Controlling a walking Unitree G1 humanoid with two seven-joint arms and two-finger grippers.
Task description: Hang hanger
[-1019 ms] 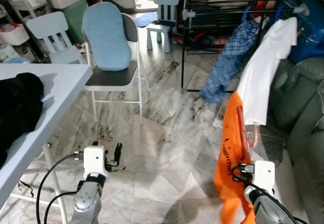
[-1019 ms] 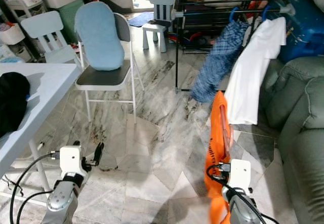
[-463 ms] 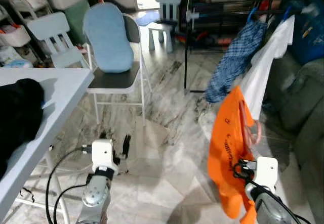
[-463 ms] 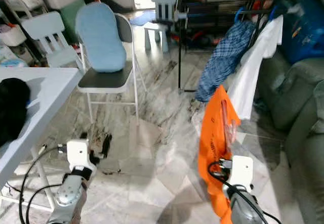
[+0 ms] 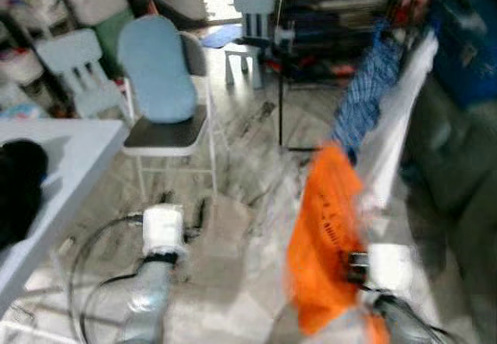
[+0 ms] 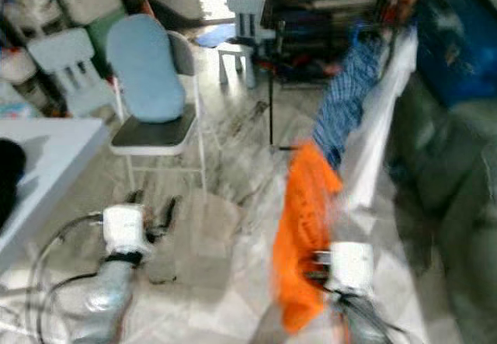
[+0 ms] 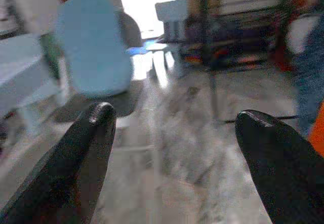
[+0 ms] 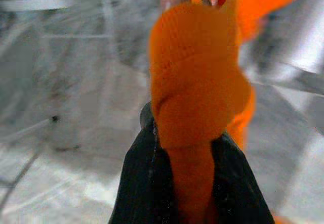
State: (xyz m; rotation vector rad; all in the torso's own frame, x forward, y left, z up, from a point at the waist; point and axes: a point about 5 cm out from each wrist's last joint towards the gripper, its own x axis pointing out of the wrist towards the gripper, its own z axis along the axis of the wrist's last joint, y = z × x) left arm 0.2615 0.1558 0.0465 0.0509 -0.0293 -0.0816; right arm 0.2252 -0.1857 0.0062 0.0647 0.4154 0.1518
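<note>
R gripper clamped on orange garment; head views blurred.

My R gripper (image 8: 190, 148) sits lower right of frame, fingers closed tight on the orange shirt (image 5: 322, 235), which hangs up from it at centre-right, just below the white shirt (image 5: 392, 134) and blue plaid shirt (image 5: 363, 103) on the black drying rack (image 5: 311, 33), upper right. Hanger itself: can't make out in blur. L gripper (image 7: 172, 148) lower left, fingers wide apart, empty, pointing twd folding chair w/ blue cushion (image 5: 159, 72). White table (image 5: 54, 173) at left edge.
</note>
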